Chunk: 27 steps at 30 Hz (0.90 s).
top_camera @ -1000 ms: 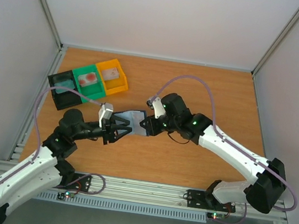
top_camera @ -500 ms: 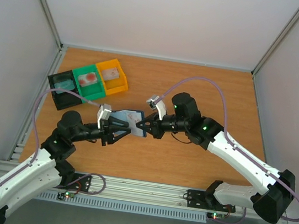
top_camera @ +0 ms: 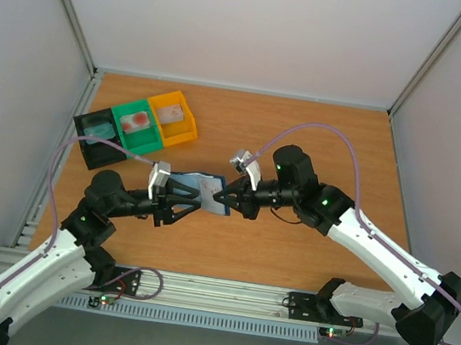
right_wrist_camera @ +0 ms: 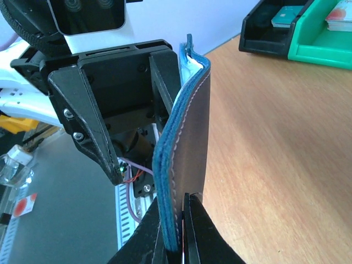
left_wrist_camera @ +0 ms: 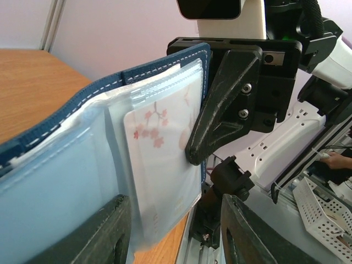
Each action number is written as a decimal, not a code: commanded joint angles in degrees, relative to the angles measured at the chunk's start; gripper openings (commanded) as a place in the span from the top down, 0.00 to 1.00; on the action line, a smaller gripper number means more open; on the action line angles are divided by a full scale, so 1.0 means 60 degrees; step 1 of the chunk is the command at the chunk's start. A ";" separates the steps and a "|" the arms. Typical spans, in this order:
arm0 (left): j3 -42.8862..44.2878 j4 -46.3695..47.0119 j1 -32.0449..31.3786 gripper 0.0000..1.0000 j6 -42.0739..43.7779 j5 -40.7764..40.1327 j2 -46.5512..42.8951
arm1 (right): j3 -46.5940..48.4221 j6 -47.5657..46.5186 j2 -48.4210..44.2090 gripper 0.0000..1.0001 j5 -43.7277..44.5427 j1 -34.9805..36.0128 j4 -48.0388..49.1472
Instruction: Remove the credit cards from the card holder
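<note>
The navy card holder (top_camera: 204, 189) hangs in the air between both arms, opened towards my left wrist camera. Its clear inner pockets (left_wrist_camera: 82, 181) show a pale credit card (left_wrist_camera: 162, 159) with pink blossom marks. My right gripper (top_camera: 229, 200) is shut on the card holder's edge (right_wrist_camera: 190, 137), its fingertips (right_wrist_camera: 193, 220) pinching the blue layers. One of its black fingers (left_wrist_camera: 225, 104) presses on the pocket side. My left gripper (left_wrist_camera: 176, 225) stands open, with the lower corner of the card's pocket hanging between its jaws and touching neither pad.
Three bins stand at the back left: black (top_camera: 98, 137) with a teal card (right_wrist_camera: 286, 16), green (top_camera: 138, 124) with a pale red-marked card, yellow (top_camera: 178, 119) with another pale card. Wooden tabletop (top_camera: 321, 142) stretches to the right and behind.
The right gripper has drawn the card holder up and a little right, turning it slightly, with its card side facing up and left. The left gripper has barely shifted.
</note>
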 commanded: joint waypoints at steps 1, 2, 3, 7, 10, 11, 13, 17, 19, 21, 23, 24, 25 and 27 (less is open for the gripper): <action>0.0045 0.0519 0.0165 0.54 0.0021 -0.0315 0.0298 | 0.0122 -0.0034 -0.0019 0.99 -0.1756 0.0174 0.0664; 0.0024 0.0699 0.0154 0.54 -0.0055 -0.0294 0.0360 | 0.0125 -0.0004 0.0035 0.99 -0.1834 0.0175 0.0773; -0.0008 0.0907 0.0133 0.53 -0.0202 -0.0248 0.0419 | 0.0123 0.0024 0.0092 0.99 -0.1895 0.0168 0.0878; 0.0018 0.1463 -0.0120 0.49 -0.0456 -0.0256 0.0644 | 0.0206 0.0084 0.0365 0.99 -0.1971 0.0186 0.1164; 0.0145 0.1777 -0.0393 0.47 -0.0360 -0.0211 0.0779 | 0.0202 0.0002 0.0593 0.99 -0.1806 0.0181 0.1173; 0.0196 0.1849 -0.0469 0.47 -0.0349 -0.0131 0.0797 | 0.0155 -0.0027 0.0616 0.99 -0.1800 0.0189 0.1219; 0.0294 0.1965 -0.0584 0.47 -0.0341 0.0047 0.0791 | 0.0066 -0.0134 0.0617 0.99 -0.1632 0.0172 0.1277; 0.0363 0.2105 -0.0626 0.50 -0.0314 0.0107 0.0674 | -0.0166 -0.0078 0.0623 0.99 -0.1495 -0.0096 0.1568; 0.0457 0.2166 -0.0626 0.52 -0.0300 0.0172 0.0577 | -0.0200 0.0035 0.0731 0.99 -0.1437 -0.0284 0.1607; 0.0595 0.2179 -0.0626 0.55 -0.0278 0.0212 0.0520 | -0.0183 0.0085 0.0847 0.99 -0.1305 -0.0433 0.1526; 0.0699 0.2199 -0.0626 0.58 -0.0254 0.0297 0.0487 | -0.0183 0.0148 0.0891 0.99 -0.1103 -0.0526 0.1478; 0.0721 0.2197 -0.0622 0.59 -0.0247 0.0321 0.0481 | -0.0195 0.0164 0.0898 0.99 -0.1057 -0.0559 0.1482; 0.0732 0.2200 -0.0626 0.60 -0.0244 0.0334 0.0465 | -0.0197 0.0180 0.0892 0.99 -0.1032 -0.0572 0.1509; 0.0743 0.2221 -0.0626 0.64 -0.0252 0.0331 0.0418 | -0.0186 0.0186 0.0885 0.99 -0.0850 -0.0587 0.1480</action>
